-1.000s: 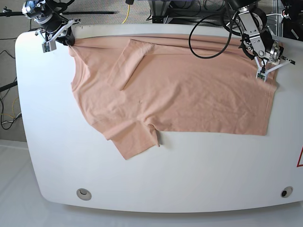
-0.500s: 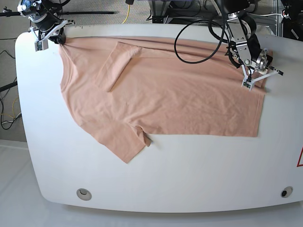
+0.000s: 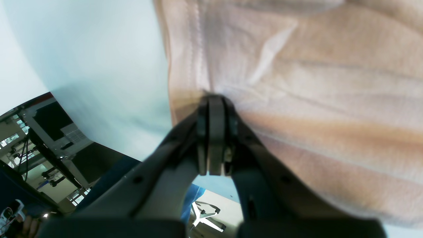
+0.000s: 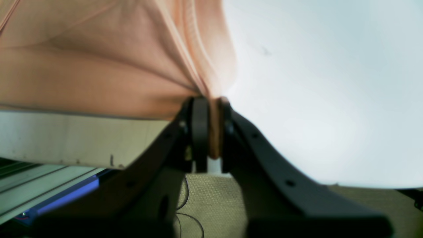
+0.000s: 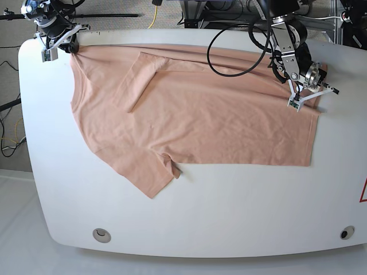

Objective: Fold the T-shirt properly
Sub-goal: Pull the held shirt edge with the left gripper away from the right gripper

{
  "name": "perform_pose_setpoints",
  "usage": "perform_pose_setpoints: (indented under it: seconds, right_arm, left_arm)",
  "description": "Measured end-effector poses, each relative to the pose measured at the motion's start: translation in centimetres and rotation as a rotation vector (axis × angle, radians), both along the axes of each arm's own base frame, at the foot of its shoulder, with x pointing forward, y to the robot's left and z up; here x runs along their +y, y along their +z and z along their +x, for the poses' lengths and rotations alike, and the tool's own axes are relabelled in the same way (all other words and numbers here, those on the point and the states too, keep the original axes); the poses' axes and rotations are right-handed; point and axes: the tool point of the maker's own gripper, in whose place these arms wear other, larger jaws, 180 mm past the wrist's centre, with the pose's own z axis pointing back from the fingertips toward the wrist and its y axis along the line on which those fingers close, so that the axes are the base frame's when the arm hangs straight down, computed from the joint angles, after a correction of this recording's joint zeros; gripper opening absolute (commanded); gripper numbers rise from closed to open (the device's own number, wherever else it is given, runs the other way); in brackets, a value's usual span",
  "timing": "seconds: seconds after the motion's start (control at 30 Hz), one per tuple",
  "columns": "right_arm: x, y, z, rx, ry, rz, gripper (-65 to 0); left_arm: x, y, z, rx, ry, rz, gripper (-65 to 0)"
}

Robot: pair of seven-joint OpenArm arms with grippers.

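The peach T-shirt (image 5: 195,114) lies spread on the white table (image 5: 229,217), one sleeve (image 5: 143,80) folded over the body and the other (image 5: 149,175) pointing toward the front. My right gripper (image 5: 60,48) at the back left corner is shut on the T-shirt's edge. The right wrist view shows fabric (image 4: 99,66) pinched between the pads of the right gripper (image 4: 208,100). My left gripper (image 5: 304,97) is at the shirt's right side. In the left wrist view the left gripper (image 3: 213,99) is shut on the hem of the cloth (image 3: 314,66).
A black cable (image 5: 229,51) loops over the shirt's back edge by the left arm. Two round holes (image 5: 101,234) (image 5: 346,232) sit near the table's front edge. A red mark (image 5: 363,192) shows at the right edge. Bare white tabletop lies in front of the shirt.
The whole shirt has shifted left. My left gripper moved left and slightly forward with the hem. My right gripper moved left and back with its corner, then held.
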Motion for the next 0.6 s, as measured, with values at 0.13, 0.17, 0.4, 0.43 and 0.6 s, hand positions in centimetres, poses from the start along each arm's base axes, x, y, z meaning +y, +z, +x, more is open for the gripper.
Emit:
perform_pose_setpoints:
  seconds: [0.13, 0.17, 0.4, 0.43, 0.6]
  right_arm:
    - [-0.03, 0.0, 0.0, 0.0, -0.002, -0.001, -44.2]
    - [-0.04, 0.01, 0.01, 0.0, -0.003, -0.001, -38.5]
    - [-0.6, 0.38, -0.01, 0.012, 0.001, -0.039, -18.9]
    - [-0.72, 0.47, -0.06, 0.019, -0.001, -0.048, -19.4]
    - [-0.46, 0.63, -0.61, 0.039, -0.003, -0.061, -21.7]
  left_arm:
    - [0.0, 0.01, 0.02, 0.0, 0.0, 0.0, -65.0]
    - [-0.01, 0.01, 0.02, -0.001, 0.0, 0.0, -65.0]
    - [-0.01, 0.0, 0.01, 0.0, 0.0, 0.0, -65.0]
    - [0.0, 0.0, 0.01, -0.001, 0.0, -0.001, -65.0]
    - [-0.01, -0.02, 0.01, 0.0, 0.0, -0.001, -65.0]
